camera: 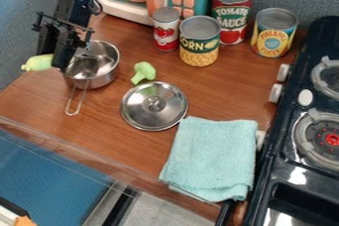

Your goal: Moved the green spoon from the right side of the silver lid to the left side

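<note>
At the upper left, my gripper point(57, 60) hangs by the left rim of the silver pot, shut on a light green object point(38, 63). One end of this object sticks out to the left of the fingers; I cannot tell for certain that it is the green spoon, as the rest is hidden by the gripper. The silver lid point(153, 106) lies on the wooden counter near the middle, to the right of and below the gripper, with its knob up.
The silver pot point(102, 72) has its wire handle toward the front. Green broccoli point(143, 72) lies just above the lid. Several cans, such as the corn can point(199, 41), stand behind. A teal towel point(210, 158) lies right of the lid, beside the black stove point(291, 131).
</note>
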`<action>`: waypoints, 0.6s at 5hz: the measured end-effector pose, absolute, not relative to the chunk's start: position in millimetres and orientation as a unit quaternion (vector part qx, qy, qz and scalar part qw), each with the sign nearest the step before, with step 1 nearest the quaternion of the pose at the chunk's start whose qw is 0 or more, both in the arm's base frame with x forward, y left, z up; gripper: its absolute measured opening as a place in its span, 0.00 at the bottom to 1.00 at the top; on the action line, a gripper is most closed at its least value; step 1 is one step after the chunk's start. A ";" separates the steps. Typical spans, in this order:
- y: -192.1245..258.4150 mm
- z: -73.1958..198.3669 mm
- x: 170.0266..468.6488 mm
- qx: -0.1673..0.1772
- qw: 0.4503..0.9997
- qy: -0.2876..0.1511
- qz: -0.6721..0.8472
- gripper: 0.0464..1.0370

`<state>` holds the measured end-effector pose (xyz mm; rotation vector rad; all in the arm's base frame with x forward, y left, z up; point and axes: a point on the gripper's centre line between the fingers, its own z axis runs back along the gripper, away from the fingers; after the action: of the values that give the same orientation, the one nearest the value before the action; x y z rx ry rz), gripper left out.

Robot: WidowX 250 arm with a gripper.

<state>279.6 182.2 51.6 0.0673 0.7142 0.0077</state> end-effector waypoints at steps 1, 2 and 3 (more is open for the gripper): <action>185.2 53.7 285.6 0.034 0.938 0.345 0.007 0.34; 187.9 54.8 291.5 0.038 0.939 0.341 0.011 0.34; 191.8 56.0 296.4 0.038 0.941 0.336 0.021 0.34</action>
<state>296.4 191.8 56.0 0.0783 0.6863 0.0427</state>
